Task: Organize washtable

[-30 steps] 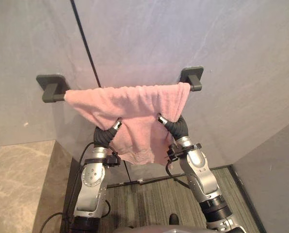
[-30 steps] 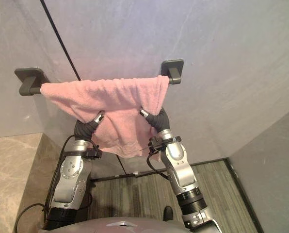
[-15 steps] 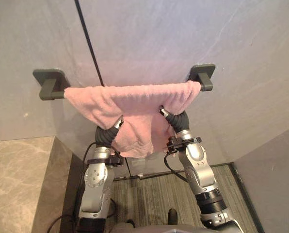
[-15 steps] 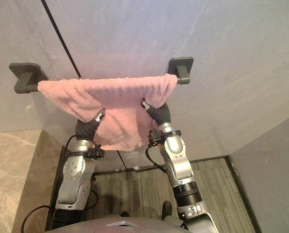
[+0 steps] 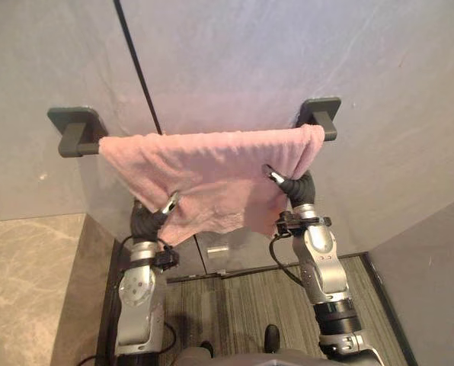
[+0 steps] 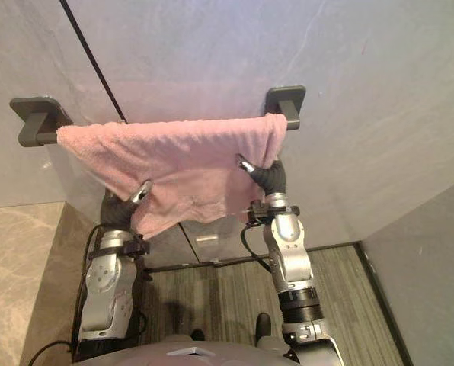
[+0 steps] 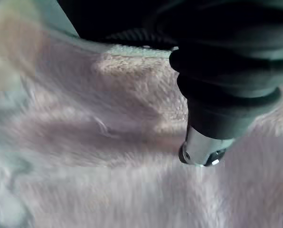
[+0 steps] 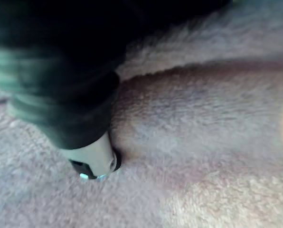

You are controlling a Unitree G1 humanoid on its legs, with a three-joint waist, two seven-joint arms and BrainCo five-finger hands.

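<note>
Pink towel point(image 5: 212, 164) is draped over the towel bar point(image 5: 78, 141) just above your left hand point(image 5: 168, 203) and right hand point(image 5: 274, 175), probably so it hangs spread flat. Both are buried in its folds, so you can't tell whether either's open or gripping.

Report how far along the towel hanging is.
Done: the pink towel is draped over the dark wall bar, spanning most of it. In hand: the left hand is at its lower left part and the right hand near its right end, both against the cloth. Left: it hangs bunched with a slanting lower edge, so it probably needs smoothing level.
</note>
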